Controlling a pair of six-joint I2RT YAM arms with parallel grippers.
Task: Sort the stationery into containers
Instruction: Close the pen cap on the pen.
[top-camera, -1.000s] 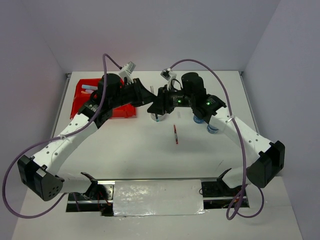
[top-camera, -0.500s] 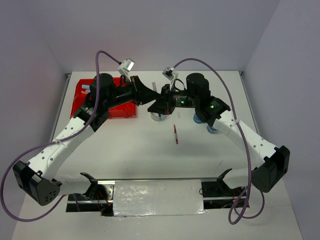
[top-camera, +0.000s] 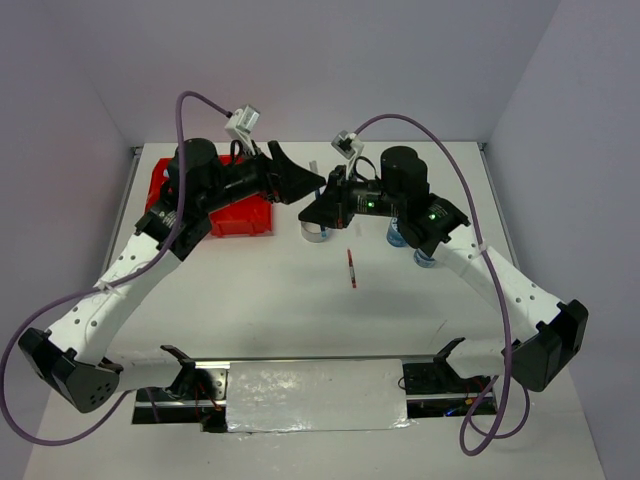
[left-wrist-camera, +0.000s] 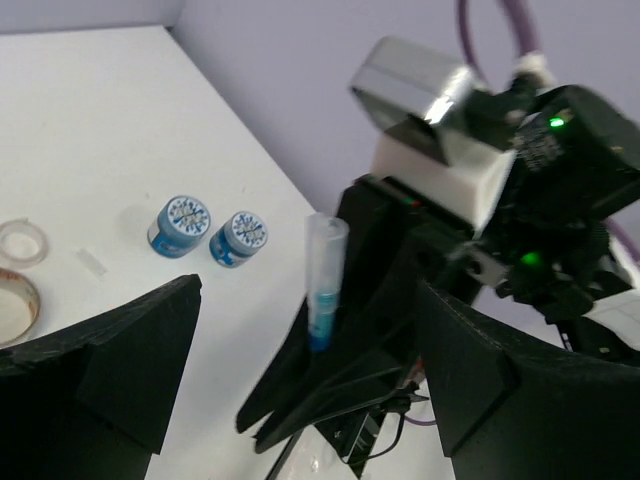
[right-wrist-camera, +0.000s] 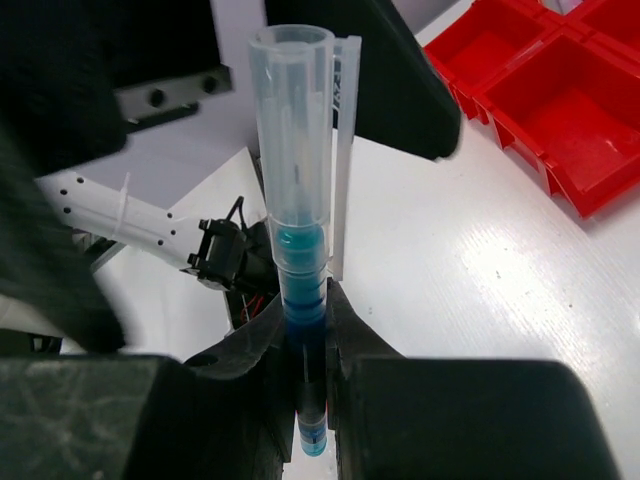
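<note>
A blue pen with a clear cap (right-wrist-camera: 300, 200) stands between the fingers of my right gripper (right-wrist-camera: 305, 350), which is shut on its blue barrel. That gripper (top-camera: 318, 205) hovers over the table's middle. My left gripper (top-camera: 303, 180) faces it, open, its wide fingers (left-wrist-camera: 110, 365) apart on either side of the pen (left-wrist-camera: 325, 280) without touching it. The red containers (top-camera: 245, 215) lie at the left, partly under the left arm. A thin red pen (top-camera: 351, 268) lies on the table.
Two round blue-white tubs (left-wrist-camera: 180, 225) (left-wrist-camera: 238, 238) stand together under the right arm (top-camera: 427, 260). Tape rings (top-camera: 316, 232) lie below the grippers, a clear one (left-wrist-camera: 22, 240) beside another (left-wrist-camera: 15, 305). Purple cables arch over both arms.
My left gripper has opened and let go of the blue pen, rising a little. The right gripper closed on the pen and now holds it alone.
</note>
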